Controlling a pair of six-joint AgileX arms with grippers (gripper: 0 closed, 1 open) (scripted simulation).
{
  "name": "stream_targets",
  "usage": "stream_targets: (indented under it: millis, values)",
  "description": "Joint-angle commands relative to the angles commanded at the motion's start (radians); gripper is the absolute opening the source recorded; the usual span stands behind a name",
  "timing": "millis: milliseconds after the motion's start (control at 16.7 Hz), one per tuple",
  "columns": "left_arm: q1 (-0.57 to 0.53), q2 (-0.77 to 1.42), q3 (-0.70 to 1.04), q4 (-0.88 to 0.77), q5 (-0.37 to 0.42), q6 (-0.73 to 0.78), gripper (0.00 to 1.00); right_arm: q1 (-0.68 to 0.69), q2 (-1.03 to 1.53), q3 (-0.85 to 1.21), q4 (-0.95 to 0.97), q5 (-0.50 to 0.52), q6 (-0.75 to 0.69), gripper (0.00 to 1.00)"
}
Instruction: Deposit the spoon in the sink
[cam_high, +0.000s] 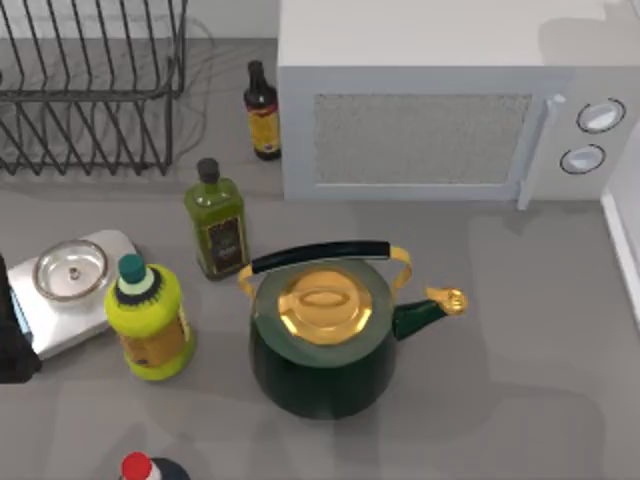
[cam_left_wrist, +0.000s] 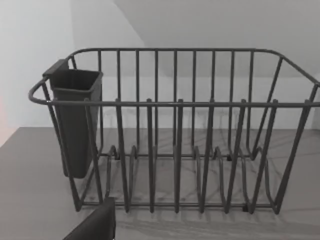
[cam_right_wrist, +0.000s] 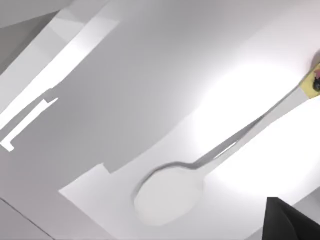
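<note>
The right gripper's own state cannot be told: its wrist view shows just a dark finger tip (cam_right_wrist: 292, 222) at the frame's edge, near the spoon (cam_right_wrist: 170, 195), whose pale oval bowl and thin handle lie over a smooth white surface. The left arm sits at the table's left edge, its wrist camera facing the wire dish rack (cam_left_wrist: 175, 150) and its dark cutlery cup (cam_left_wrist: 75, 120). On the grey table (cam_high: 540, 330) stand a green kettle (cam_high: 320, 350) with a gold lid, an oil bottle (cam_high: 216, 222), a yellow bottle (cam_high: 150, 320), a white microwave (cam_high: 440, 120) and a dark sauce bottle (cam_high: 263, 112).
</note>
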Motion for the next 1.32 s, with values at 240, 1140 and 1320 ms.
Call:
stream_targets:
  millis: [240,1140,1320]
  values:
    - [0.0,0.0,0.0,0.0,0.0,0.0,1.0,0.004,-0.009,-0.006,0.003,0.0,0.0,0.0]
    - [0.0,0.0,0.0,0.0,0.0,0.0,1.0,0.002,-0.15,-0.475,0.324,-0.002,0.001,0.0]
    - [0.0,0.0,0.0,0.0,0.0,0.0,1.0,0.002,-0.15,-0.475,0.324,-0.002,0.001,0.15]
